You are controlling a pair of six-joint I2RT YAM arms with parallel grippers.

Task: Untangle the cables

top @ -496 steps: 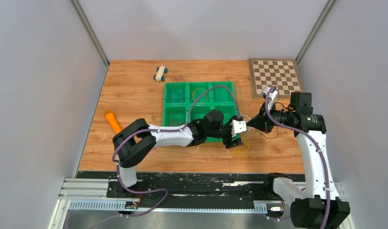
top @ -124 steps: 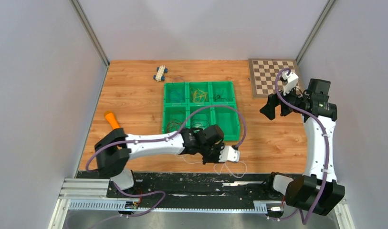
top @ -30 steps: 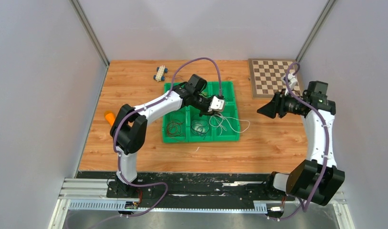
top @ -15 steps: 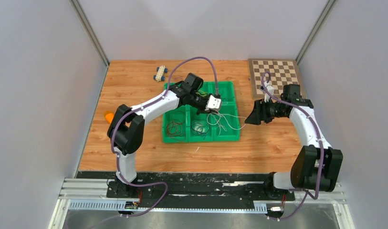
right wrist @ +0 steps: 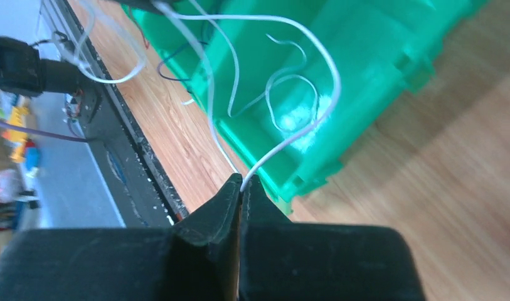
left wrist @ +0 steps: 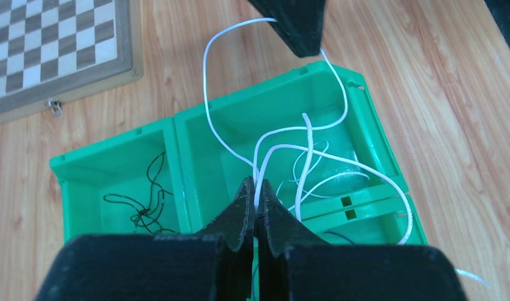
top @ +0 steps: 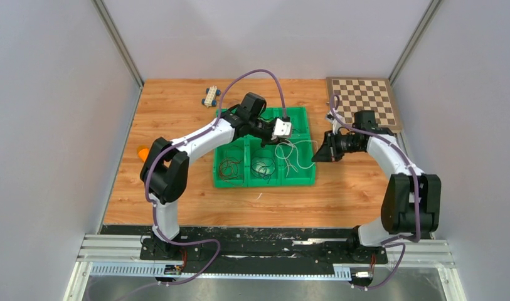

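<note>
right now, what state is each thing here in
left gripper, shut on thin white cables over the green plastic compartment tray
right gripper, shut on a loop of the white cables
white cables, raised, strung between both grippers, looped together
thin black cable, lying loose in a tray compartment
wooden chessboard, closed, lying flat

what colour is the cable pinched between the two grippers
White; the cable shows best in the left wrist view.

Tray (top: 265, 183) on table (top: 170, 122), cables (top: 291, 157) in its compartments, chessboard (top: 364, 99) behind right, toy car (top: 210, 96) behind left.
</note>
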